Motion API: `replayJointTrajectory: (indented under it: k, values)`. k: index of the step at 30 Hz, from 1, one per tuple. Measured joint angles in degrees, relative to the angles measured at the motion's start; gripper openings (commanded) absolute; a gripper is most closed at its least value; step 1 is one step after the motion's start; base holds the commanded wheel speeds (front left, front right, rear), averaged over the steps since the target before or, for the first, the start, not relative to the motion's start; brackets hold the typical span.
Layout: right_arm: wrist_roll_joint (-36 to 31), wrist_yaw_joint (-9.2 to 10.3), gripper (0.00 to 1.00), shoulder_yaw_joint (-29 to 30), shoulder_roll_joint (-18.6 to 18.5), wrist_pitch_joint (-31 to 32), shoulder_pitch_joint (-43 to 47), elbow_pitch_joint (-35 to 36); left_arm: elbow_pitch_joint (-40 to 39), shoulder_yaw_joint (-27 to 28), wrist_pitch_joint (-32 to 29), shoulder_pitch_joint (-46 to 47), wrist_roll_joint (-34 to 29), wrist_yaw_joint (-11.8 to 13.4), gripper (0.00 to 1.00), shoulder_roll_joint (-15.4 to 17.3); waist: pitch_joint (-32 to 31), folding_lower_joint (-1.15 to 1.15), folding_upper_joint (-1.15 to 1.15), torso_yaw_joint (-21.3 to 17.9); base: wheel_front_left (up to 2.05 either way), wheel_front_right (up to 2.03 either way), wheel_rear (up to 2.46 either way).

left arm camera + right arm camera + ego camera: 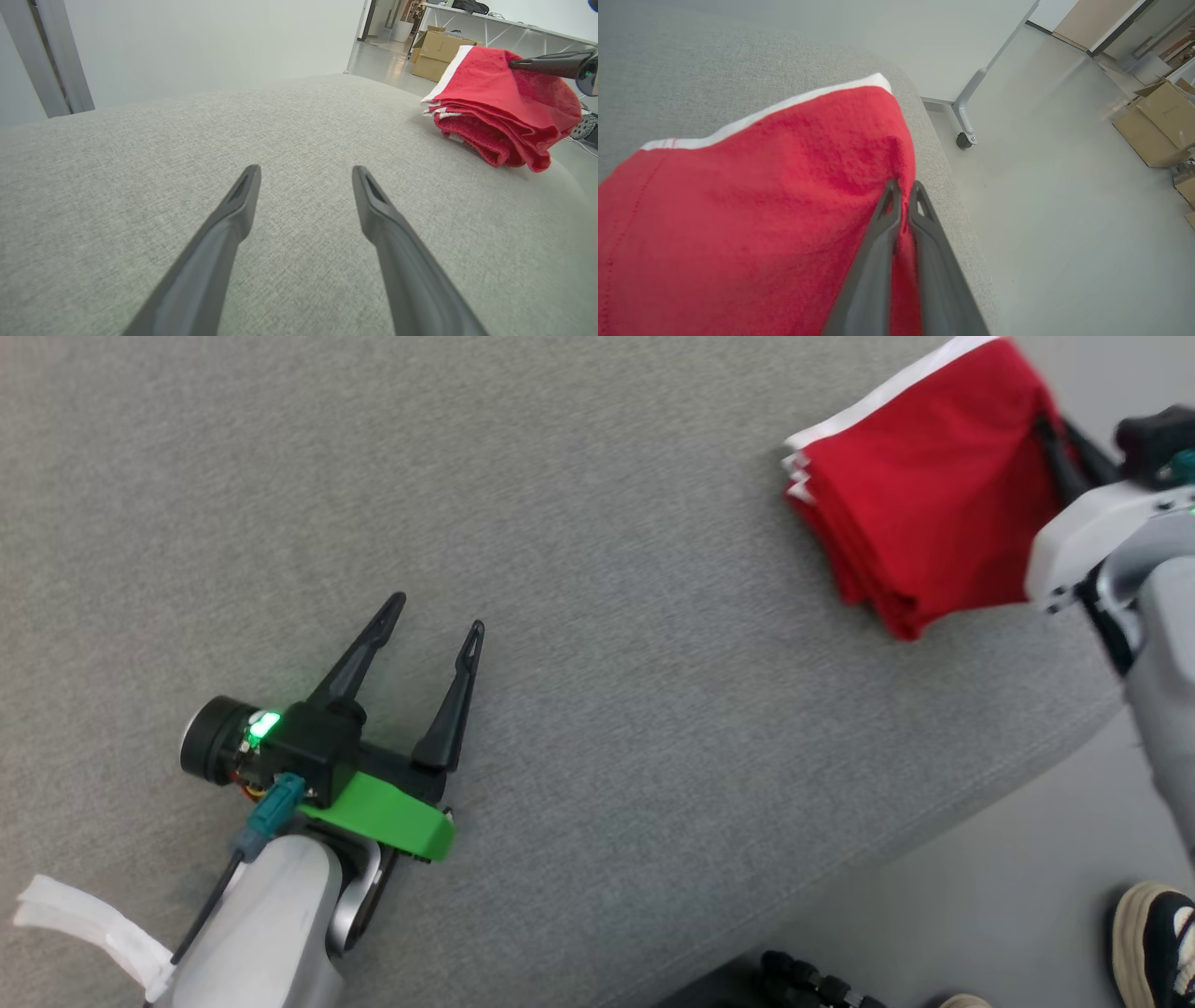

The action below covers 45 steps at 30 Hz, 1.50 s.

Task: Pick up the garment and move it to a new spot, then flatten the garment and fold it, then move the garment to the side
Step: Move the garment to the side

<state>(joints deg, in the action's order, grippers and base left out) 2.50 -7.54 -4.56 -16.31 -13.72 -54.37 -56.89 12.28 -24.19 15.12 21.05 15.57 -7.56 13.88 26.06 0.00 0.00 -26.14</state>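
At its wrist, right tool [903, 187] seemingly pinches garment [761, 196].

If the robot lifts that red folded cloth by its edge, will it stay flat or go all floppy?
Probably floppy: the red folded cloth is soft stacked layers that sag at the edges. With the right gripper pinching one edge, the layers would likely droop and may unfold. It looks light.

Red garment [920, 495], folded in layers, white-trimmed
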Motion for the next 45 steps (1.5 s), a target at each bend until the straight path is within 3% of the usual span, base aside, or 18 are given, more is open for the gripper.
replayJointTrajectory:
  k: [6, 7, 8, 9, 10, 15, 21, 27, 36, 45]
  values:
    - [-7.46, 0.00, 0.00, 9.71, -7.53, 1.91, -6.94, -2.01, -0.99, -0.12, 0.07, 2.61, 0.02, 0.00, 1.00, 0.32, 5.31, 0.00, 0.00, 5.47, 0.00, 0.00, 0.00]
    - [-8.79, 0.00, 0.07, 11.38, -8.08, 2.37, -7.20, -1.99, -1.04, -0.25, 0.08, 2.86, 0.02, 0.00, 1.00, 0.23, 5.89, 0.00, 0.00, 6.23, 0.00, 0.00, 0.00]
    - [-10.26, 0.00, 0.29, 13.38, -8.49, 2.81, -7.27, -1.87, -1.27, -0.22, 0.09, 3.19, 0.02, 0.00, 1.00, -0.04, 6.57, 0.00, 0.00, 7.20, 0.00, 0.00, 0.00]
    - [-12.05, 0.00, 0.72, 15.39, -8.69, 3.48, -7.26, -1.71, -1.33, -0.09, 0.10, 3.49, 0.02, 0.00, 1.00, -0.30, 7.16, 0.00, 0.00, 8.12, 0.00, 0.00, 0.00]
    - [-13.34, 0.00, 1.00, 17.16, -8.80, 3.89, -7.22, -1.47, -1.41, 0.07, 0.15, 3.67, 0.02, 0.00, 1.00, -0.51, 7.60, 0.00, 0.00, 8.86, 0.00, 0.00, 0.00]
    - [-21.25, 0.00, 1.00, 28.08, -6.89, 3.74, -5.08, 3.21, -1.47, 0.63, 0.33, 4.34, 0.10, -0.02, 1.00, -2.08, 9.00, 0.00, 0.00, 12.82, 0.00, 0.00, 0.00]
    - [-24.52, 0.00, 1.00, 31.76, 0.43, -0.51, -3.49, 9.66, 0.07, 4.35, 0.13, 2.10, 0.38, -0.01, 1.00, -3.42, 6.60, 0.00, 0.00, 15.03, 0.00, 0.00, 0.00]
    - [-16.37, 0.00, 1.00, 25.12, 8.67, -1.29, -0.32, 18.20, 2.16, 9.25, 0.05, -1.54, 0.35, 0.00, 1.00, -5.14, 1.63, 0.00, 0.00, 15.97, 0.00, 0.00, 0.00]
    - [-4.47, 0.00, 1.00, 12.16, 11.11, -1.30, 11.96, 27.11, 4.42, 17.91, 0.02, -4.30, -0.80, 0.00, 1.00, -6.90, -6.74, 0.00, 0.00, 18.08, 0.00, 0.00, 0.00]
    - [0.55, 0.00, 1.00, 9.27, 12.26, -1.29, 26.36, 27.50, 6.84, 21.92, 0.02, -9.94, -2.09, 0.00, 1.00, -8.99, -15.02, 0.00, 0.00, 20.64, 0.00, 0.00, 0.00]
